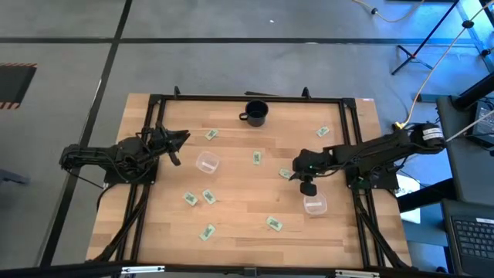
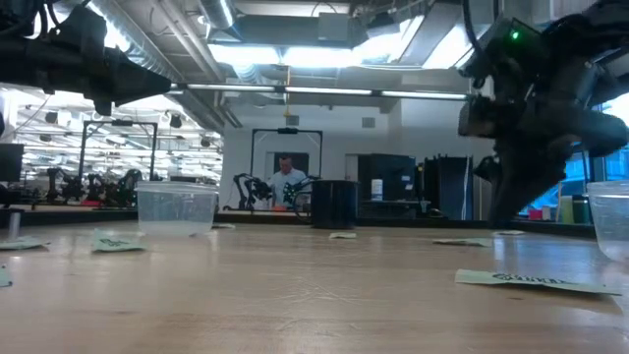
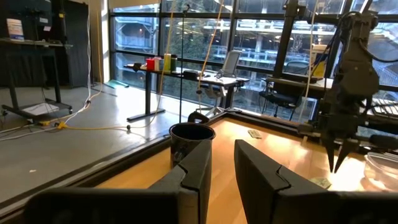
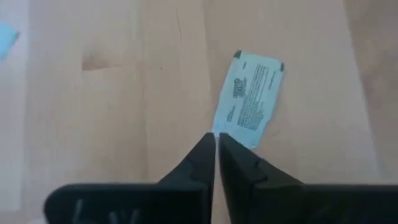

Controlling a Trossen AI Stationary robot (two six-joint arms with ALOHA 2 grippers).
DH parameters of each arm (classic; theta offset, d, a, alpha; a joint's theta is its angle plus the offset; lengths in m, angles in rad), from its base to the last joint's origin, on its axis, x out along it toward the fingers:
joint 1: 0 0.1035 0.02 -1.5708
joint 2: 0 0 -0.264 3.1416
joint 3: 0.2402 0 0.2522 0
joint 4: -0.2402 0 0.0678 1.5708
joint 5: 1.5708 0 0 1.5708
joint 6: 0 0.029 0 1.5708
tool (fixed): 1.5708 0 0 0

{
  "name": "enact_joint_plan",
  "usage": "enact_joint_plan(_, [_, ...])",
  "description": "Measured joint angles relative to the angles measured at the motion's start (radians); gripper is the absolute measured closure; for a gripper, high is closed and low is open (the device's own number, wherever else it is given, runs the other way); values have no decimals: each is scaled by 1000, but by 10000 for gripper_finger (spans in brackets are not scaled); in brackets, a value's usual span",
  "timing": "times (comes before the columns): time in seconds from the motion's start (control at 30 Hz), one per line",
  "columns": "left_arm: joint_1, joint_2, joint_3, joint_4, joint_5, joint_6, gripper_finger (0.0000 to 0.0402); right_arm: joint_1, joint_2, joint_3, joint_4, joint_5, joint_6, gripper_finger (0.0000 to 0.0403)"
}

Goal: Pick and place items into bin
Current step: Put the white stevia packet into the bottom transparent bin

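Right wrist view alone shows packet [image 4: 249, 99] print.

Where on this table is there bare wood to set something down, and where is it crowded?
Free: the far-left corner, bordered by the table edge, the black mug and the left tool; also the near-right corner, below the right-hand clear cup. Crowded: the middle, where packets lie between the left-hand clear cup and the right tool.
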Motion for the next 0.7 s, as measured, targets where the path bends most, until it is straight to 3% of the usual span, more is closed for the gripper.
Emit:
enact_joint_plan(0.27, [0,0,0,0,0,0,336,9,92,2,25,53,11,377])
enact_joint_plan(0.7, [0,0,0,0,0,1,336,7,88,2,21,53,35,377])
